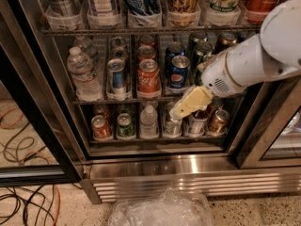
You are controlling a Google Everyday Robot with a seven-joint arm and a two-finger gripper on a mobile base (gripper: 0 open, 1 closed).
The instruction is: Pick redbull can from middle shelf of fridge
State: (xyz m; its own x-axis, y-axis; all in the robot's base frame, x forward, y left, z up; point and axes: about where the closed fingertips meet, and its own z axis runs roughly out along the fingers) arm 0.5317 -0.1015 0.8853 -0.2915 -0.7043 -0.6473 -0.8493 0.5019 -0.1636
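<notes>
Gripper, cream, centre-right, openness untellable; may knock dark-blue Pepsi can reaching left for slim blue-and-silver redbull can.

The redbull can sits between water bottle and Coke can — pincer low under Pepsi can.

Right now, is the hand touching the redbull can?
No, the redbull can stands on the middle shelf beside the Coke can, while the hand hangs apart, lower right.
</notes>
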